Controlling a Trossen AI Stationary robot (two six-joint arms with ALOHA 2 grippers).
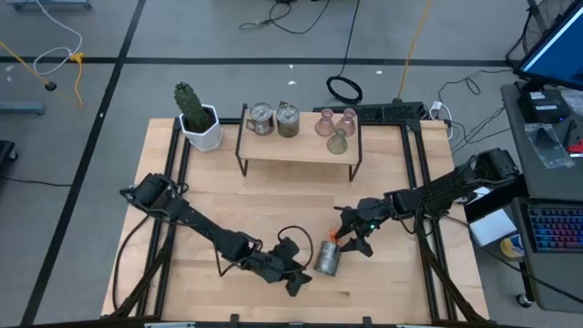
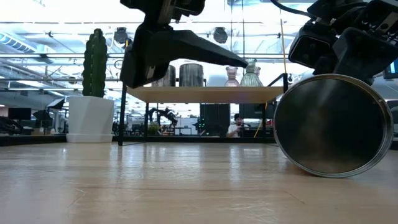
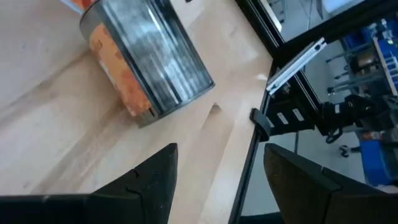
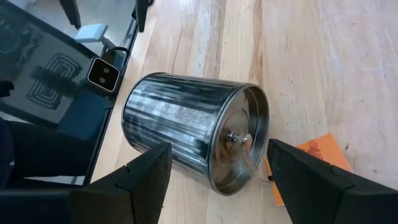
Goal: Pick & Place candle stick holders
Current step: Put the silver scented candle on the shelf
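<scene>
Silver candle stick holder [image 1: 328, 257] lying sideways on bench [image 1: 228, 214].
Both open and empty: left hand [image 1: 296, 278] at 8 o'clock, right hand [image 1: 351, 239] at 1 o'clock; could roll if nudged.

The high view looks down at a slant on the whole bench [image 1: 228, 210]. The low view sits at bench height, very close to the toppled silver holder [image 2: 333, 126], which both wrist views share, close up.
</scene>
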